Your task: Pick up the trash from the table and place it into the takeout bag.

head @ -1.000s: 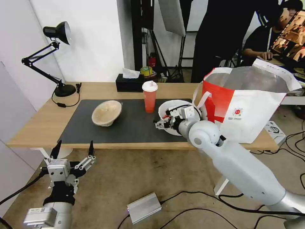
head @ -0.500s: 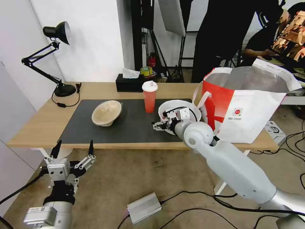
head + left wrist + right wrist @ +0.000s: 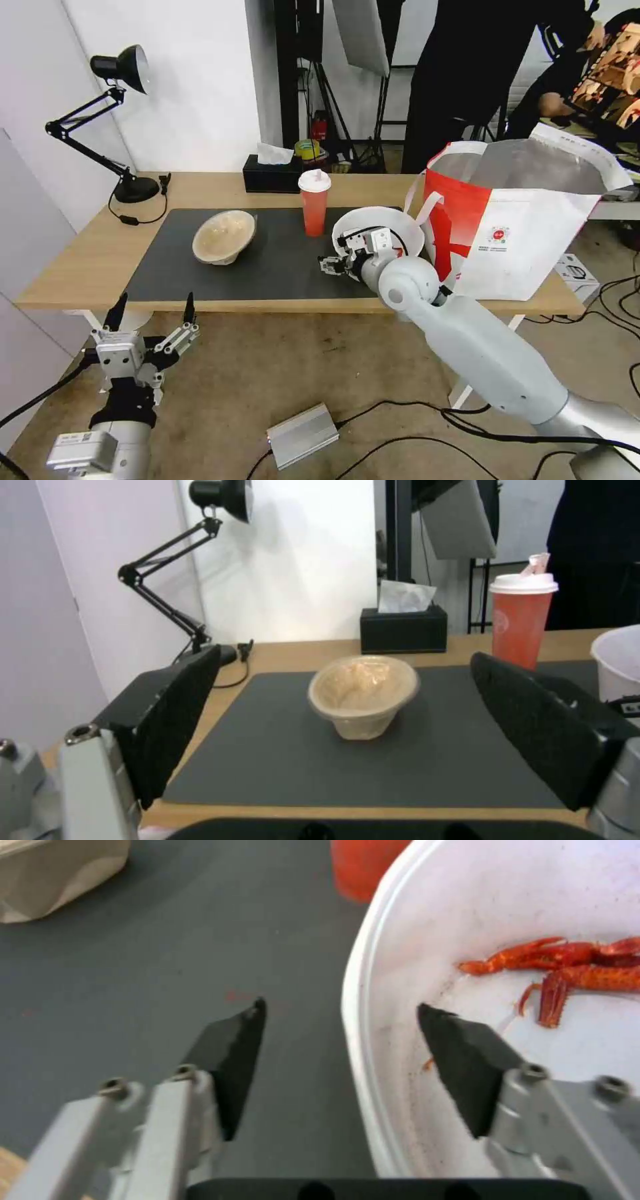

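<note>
The white round bowl (image 3: 381,220) with red scraps (image 3: 567,965) sits on the dark mat (image 3: 280,260) next to the takeout bag (image 3: 520,227). My right gripper (image 3: 331,262) (image 3: 341,1005) is open and straddles the bowl's near-left rim. One finger is inside the bowl and the other is over the mat. The red drink cup (image 3: 314,203) (image 3: 522,620) stands just left of the bowl. Further left on the mat, the beige paper bowl (image 3: 224,237) (image 3: 363,695) lies tilted. My left gripper (image 3: 155,307) (image 3: 345,654) is held open in front of the table.
A black tissue box (image 3: 271,175) and a black desk lamp (image 3: 127,187) stand at the back of the table. The bag stands open at the table's right end. A silver box (image 3: 303,435) and cables lie on the floor. A person stands behind the table.
My right arm's elbow has swung left and closer to the table, and its gripper edged slightly left at the bowl's rim. The left arm has barely moved.
</note>
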Available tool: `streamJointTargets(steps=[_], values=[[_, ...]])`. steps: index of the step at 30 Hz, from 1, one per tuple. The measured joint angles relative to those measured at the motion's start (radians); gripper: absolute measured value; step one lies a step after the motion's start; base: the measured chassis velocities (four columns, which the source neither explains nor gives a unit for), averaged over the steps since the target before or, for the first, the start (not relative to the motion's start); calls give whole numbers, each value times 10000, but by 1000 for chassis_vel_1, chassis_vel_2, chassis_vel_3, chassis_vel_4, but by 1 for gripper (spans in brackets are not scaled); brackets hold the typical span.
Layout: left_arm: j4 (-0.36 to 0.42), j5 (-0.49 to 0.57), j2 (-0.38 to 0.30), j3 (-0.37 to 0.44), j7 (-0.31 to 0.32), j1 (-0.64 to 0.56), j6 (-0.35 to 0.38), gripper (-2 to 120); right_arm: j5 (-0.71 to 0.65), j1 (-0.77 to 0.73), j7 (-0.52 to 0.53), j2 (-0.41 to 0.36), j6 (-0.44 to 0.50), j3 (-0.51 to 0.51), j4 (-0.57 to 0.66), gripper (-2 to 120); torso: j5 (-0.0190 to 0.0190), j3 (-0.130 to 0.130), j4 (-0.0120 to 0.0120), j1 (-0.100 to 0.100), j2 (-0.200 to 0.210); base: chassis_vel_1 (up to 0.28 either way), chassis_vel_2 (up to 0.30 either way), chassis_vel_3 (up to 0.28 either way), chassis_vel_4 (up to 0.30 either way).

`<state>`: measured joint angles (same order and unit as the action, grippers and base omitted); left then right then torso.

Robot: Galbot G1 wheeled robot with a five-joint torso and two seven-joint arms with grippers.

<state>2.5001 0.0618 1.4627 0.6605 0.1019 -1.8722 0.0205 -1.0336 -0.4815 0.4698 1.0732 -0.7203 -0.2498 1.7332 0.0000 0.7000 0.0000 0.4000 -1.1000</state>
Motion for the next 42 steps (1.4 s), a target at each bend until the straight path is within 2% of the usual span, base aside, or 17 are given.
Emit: streamJointTargets(steps=[1,5,6,9,13,15,18,34,42], values=[[0,0,0,0,0,0,0,100,0,0,0,0,0,0,0,60,0,0,0,0,0,0,0,0,0],[0,5,-8,-25,59,25,-1,100,-38,-1,76,-1,0,0,-33,43,0,0,0,0,0,0,0,0,0],[0,5,-8,-25,59,25,-1,100,-38,-1,76,-1,0,0,-33,43,0,0,0,0,0,0,0,0,0],[0,10,25,-55,94,37,-4,100,-50,-3,123,1,0,3,-35,28,0,0,0,0,0,0,0,0,0],[0,11,33,-66,97,47,-7,100,-50,22,134,13,0,3,-36,17,0,0,-1,0,0,0,0,0,0],[0,11,32,-64,100,59,-9,100,-41,54,148,15,1,8,-45,5,0,0,-1,1,0,0,0,0,0],[0,11,30,-62,101,63,-12,100,-42,75,148,16,2,14,-45,0,0,0,-1,0,0,0,0,0,0],[0,13,33,-76,106,67,-29,100,-26,203,220,-64,0,82,227,0,1,0,0,1,0,0,0,0,0],[0,20,49,-105,106,63,-35,100,-4,273,251,-498,0,-13,1147,0,0,0,0,0,0,0,0,0,0]])
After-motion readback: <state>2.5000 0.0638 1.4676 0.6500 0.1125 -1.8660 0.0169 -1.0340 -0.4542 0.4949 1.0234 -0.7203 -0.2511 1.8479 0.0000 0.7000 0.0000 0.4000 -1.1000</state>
